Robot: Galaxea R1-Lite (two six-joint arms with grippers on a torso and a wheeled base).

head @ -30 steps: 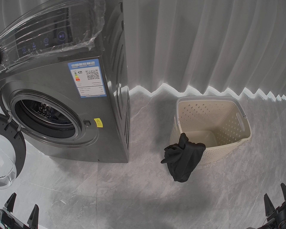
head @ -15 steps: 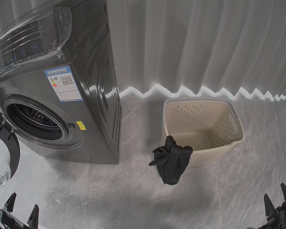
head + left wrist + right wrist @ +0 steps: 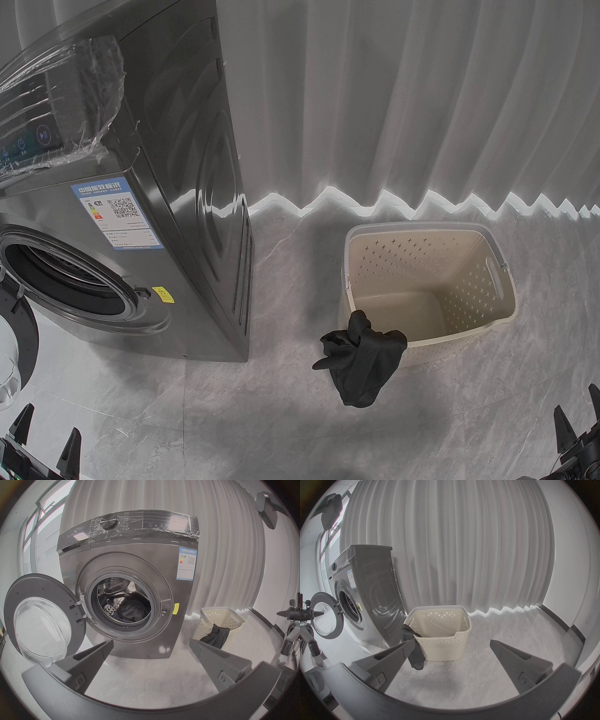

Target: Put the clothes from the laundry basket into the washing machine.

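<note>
A cream laundry basket (image 3: 500, 284) (image 3: 462, 627) (image 3: 232, 617) stands on the floor to the right of the grey washing machine (image 3: 187, 187) (image 3: 137, 558) (image 3: 375, 586). A black garment (image 3: 362, 362) (image 3: 414, 655) (image 3: 217, 636) hangs over the basket's near left corner and down its outside. The machine's round door (image 3: 40, 617) (image 3: 326, 616) is swung open, and dark clothes (image 3: 131, 609) lie inside the drum. My left gripper (image 3: 45, 437) (image 3: 150, 655) is open and empty at the lower left, facing the drum. My right gripper (image 3: 578, 415) (image 3: 451, 655) is open and empty at the lower right, facing the basket.
A white pleated curtain (image 3: 406, 94) hangs behind the machine and basket. Grey marble-look floor (image 3: 269, 412) lies open between the grippers, the machine and the basket. A dark baseboard (image 3: 565, 627) runs along the wall on the right.
I have moved to the right, so the machine slid left in the picture. The basket and the garment keep their places.
</note>
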